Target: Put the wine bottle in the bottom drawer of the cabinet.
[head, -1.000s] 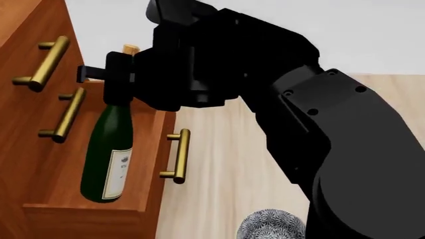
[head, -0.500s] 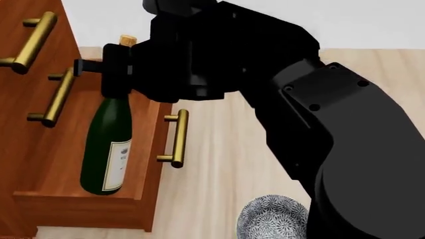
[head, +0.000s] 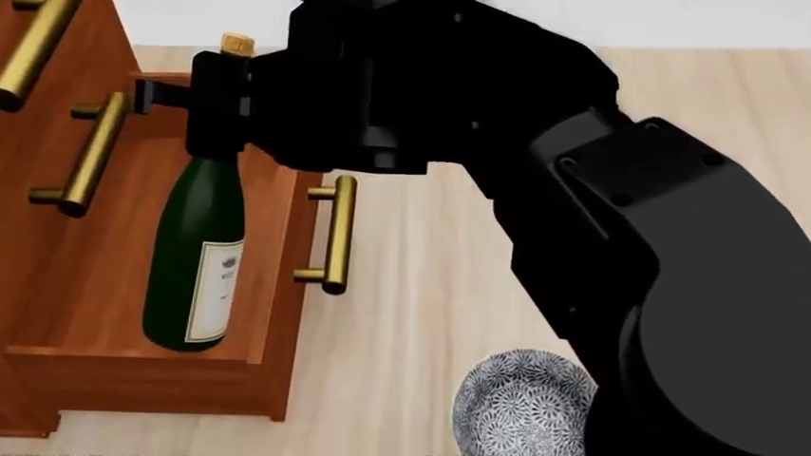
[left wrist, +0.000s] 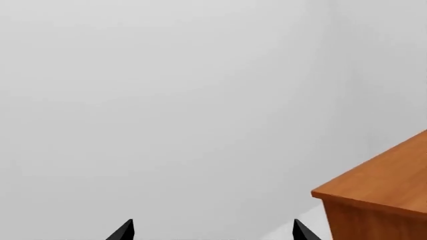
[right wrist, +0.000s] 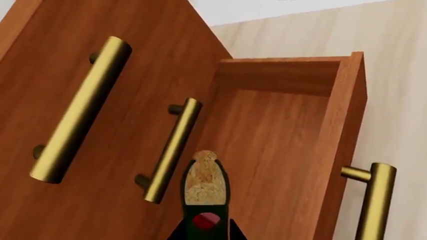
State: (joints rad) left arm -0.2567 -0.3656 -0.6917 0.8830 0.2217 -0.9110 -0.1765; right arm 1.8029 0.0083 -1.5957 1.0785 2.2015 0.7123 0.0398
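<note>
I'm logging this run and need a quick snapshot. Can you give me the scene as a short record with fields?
held object: wine bottle, gripped at the neck, upright
holder: right gripper, shut on the neck
bottle position: inside the open bottom drawer; whether its base touches the floor is unclear
cabinet: two upper drawers shut
left gripper: open, holding nothing, facing a blank wall
table item: patterned bowl beside the drawer
</note>
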